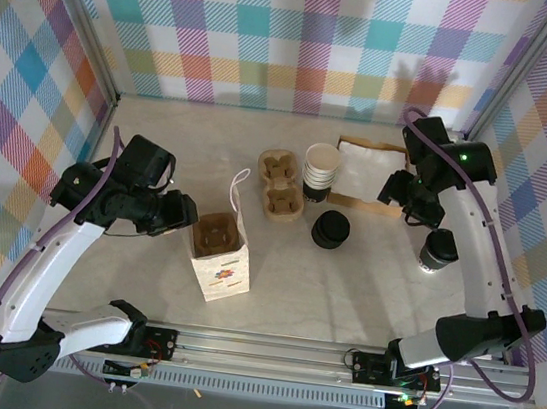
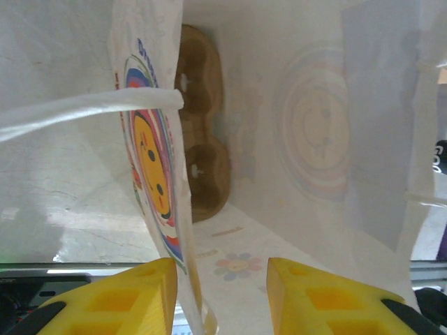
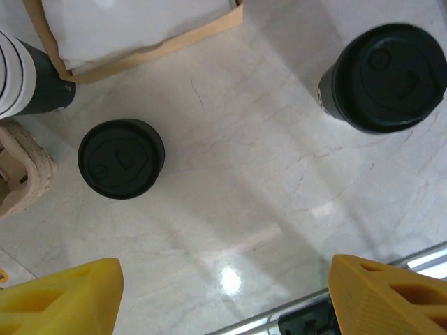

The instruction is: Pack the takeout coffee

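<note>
Here we begin with the right gripper (image 3: 227, 300). Its yellow fingertips (image 3: 59, 300) stand wide apart in the wrist view, with bare table between them and nothing held or touched. The takeout coffee (image 3: 380, 77) is not between them: it sits off past the right-hand fingertip, toward that view's upper right corner. From above, the right gripper (image 1: 417, 198) hangs just on the far side of the takeout coffee (image 1: 439, 249), which stands on the near side and slightly to the right. The cup is upright, its long axis vertical and its black lid on top, so we judge that a grasp needs the open fingers brought over toward it and lowered around its sides. The stack of loose lids (image 3: 121, 167) lies to the left, well apart from the cup.

The right arm is plainly the nearer one. The left gripper (image 1: 187, 213) is across the table at the paper bag (image 1: 219, 253). In its own wrist view its fingertips (image 2: 112, 303) stand partly open either side of the bag's printed wall, and we see no pinch on the paper. A cup carrier (image 2: 202, 139) lies at the bottom of the bag.
</note>
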{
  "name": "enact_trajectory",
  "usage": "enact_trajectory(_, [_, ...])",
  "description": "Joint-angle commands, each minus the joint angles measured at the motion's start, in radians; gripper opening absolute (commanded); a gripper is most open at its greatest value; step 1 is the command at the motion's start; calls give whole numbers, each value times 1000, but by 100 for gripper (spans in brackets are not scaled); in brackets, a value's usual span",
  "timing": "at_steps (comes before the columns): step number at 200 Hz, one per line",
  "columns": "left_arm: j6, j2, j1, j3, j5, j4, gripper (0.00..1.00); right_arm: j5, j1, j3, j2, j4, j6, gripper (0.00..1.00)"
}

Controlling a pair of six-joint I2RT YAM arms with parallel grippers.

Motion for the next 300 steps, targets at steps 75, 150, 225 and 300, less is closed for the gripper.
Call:
enact_trajectory(75, [139,-38,10,90,96,-82,41,-163,-203,-219,-123,114,-238,84])
enact_trajectory(150, [153,39,10,224,48,-85,46,-203,-529,-271,23,295,-472,90])
enact_trajectory(225, [302,136,10,334,0,-97,48,-216,-651,-380,102,449,-561,92])
enact_trajectory(300, [353,140,10,377,-33,-142,48,-249,-673,-338,211,457,-656,91])
